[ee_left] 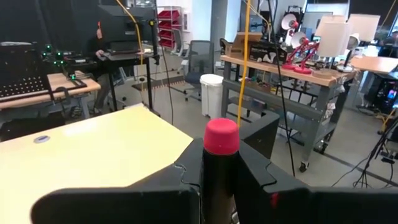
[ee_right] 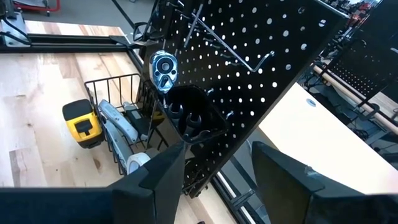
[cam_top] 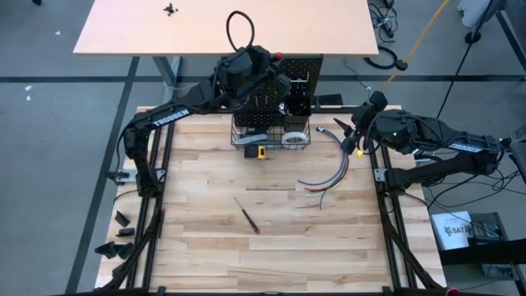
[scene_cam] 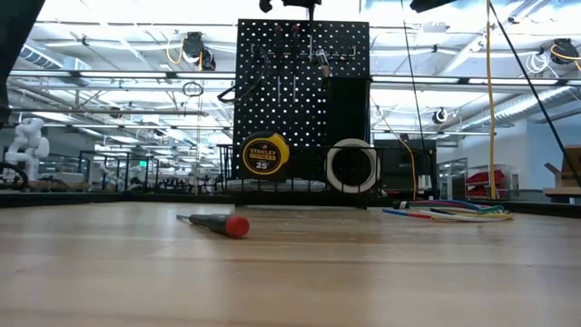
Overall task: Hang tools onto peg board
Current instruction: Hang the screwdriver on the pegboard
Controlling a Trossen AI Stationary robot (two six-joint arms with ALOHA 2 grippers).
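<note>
The peg board (scene_cam: 302, 100) stands upright at the table's far edge, with a wire basket (ee_right: 115, 84) at its foot. The basket holds a yellow tape measure (scene_cam: 264, 154), a white tape roll (scene_cam: 351, 166) and a grey utility knife (ee_right: 118, 122). A ratchet (ee_right: 163, 67) hangs on the board above a small black bin (ee_right: 193, 115). My left gripper (cam_top: 273, 72) is high over the board's top edge, shut on a red-and-black screwdriver (ee_left: 221, 158). Another screwdriver (cam_top: 246, 215) lies on the table. My right gripper (ee_right: 217, 180) waits open at the right of the board. My left gripper pinches the screwdriver's black handle (ee_left: 219, 180) between its two fingers, a little below the red end cap (ee_left: 221, 135). The fingers reach level from the table's left side. The red end (cam_top: 278, 57) sticks out past the fingers, clear of the board; the shaft is hidden by the gripper.
A bundle of curved coloured wires (cam_top: 329, 168) lies on the table right of the basket. A peach-coloured tabletop (cam_top: 222, 25) stands behind the board. Bare wood stretches from the lying screwdriver (scene_cam: 213, 222) toward the near edge.
</note>
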